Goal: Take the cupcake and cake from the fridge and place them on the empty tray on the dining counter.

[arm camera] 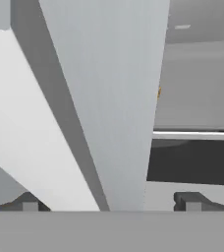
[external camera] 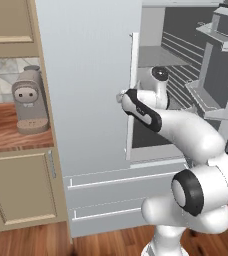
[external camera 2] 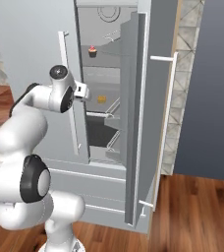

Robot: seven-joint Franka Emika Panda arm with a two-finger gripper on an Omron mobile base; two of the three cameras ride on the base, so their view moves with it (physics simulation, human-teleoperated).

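The fridge (external camera 2: pixel 35 49) right door has been opened, but the cupcake (external camera 2: pixel 92 50) and the cake (external camera 2: pixel 101 99) are still left on its shelves, and nothing is held by the wide-open gripper (arm camera: pixel 111 203) near the door edge.

Wood floor (external camera 2: pixel 192 206), beige cabinets (external camera: pixel 21 185) (coffee machine (external camera: pixel 30 100) on top), tiled wall (external camera 2: pixel 182 74).
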